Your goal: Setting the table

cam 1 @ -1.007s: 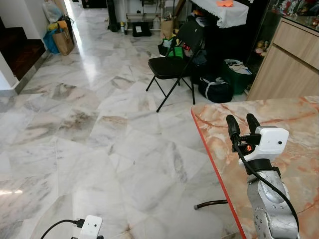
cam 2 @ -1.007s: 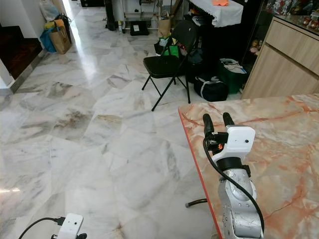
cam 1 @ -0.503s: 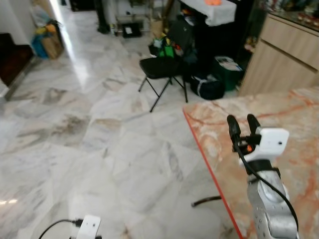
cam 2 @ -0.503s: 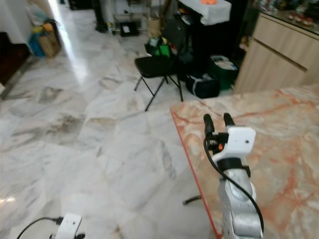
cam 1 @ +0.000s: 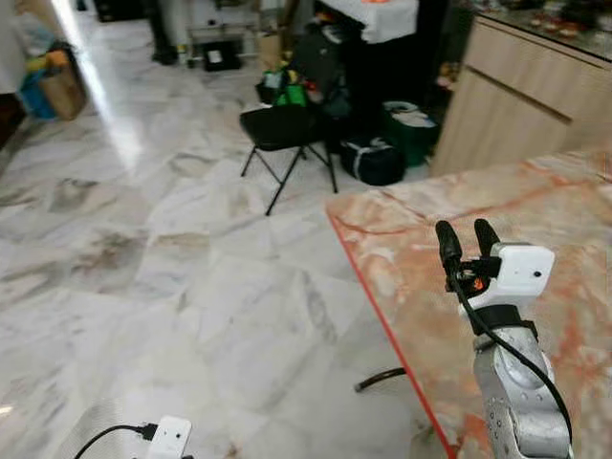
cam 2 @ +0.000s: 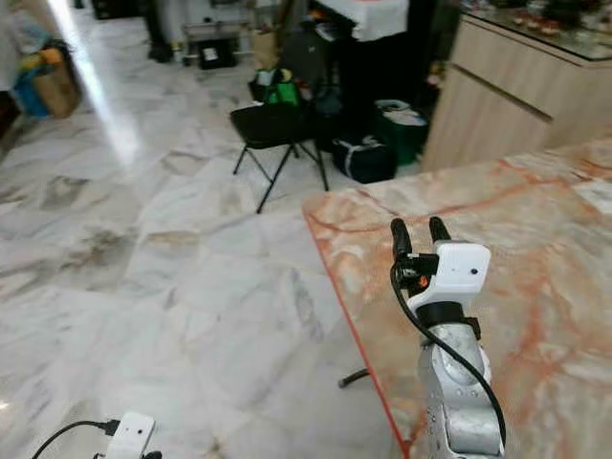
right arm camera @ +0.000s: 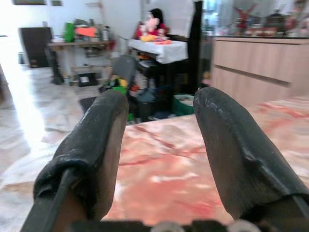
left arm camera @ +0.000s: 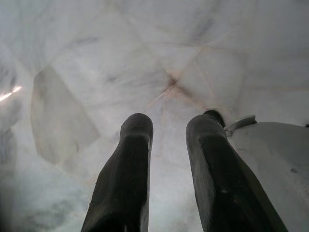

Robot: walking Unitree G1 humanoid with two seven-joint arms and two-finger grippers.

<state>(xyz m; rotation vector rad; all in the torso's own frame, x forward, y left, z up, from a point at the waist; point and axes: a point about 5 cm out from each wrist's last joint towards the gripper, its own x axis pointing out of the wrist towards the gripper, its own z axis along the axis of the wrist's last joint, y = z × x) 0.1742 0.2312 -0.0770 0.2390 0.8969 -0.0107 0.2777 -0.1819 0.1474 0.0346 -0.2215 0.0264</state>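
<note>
A pale grey marble floor (cam 1: 143,249) is filling the left of a cluttered home; a pink-orange veined marble counter (cam 1: 574,220) is lying bare at right. The right claw (cam 1: 466,251) is hovering over its near-left edge, fingers apart, gripping nothing. No tableware is visible. The left claw (left arm camera: 169,159) is hanging open above the floor. A black folding chair (cam 1: 282,129) is standing far behind; turning carelessly could knock the arm against the counter edge.

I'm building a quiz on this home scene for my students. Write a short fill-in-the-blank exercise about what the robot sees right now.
1. The right gripper is raised over the orange marble table with its fingers ____.
2. The black folding ____ stands on the white marble floor beyond the table.
3. The left gripper hangs low and points at the ____.
4. Past the table's far edge stands a cabinet made of light ____.

Missing words: open; chair; floor; wood
</note>
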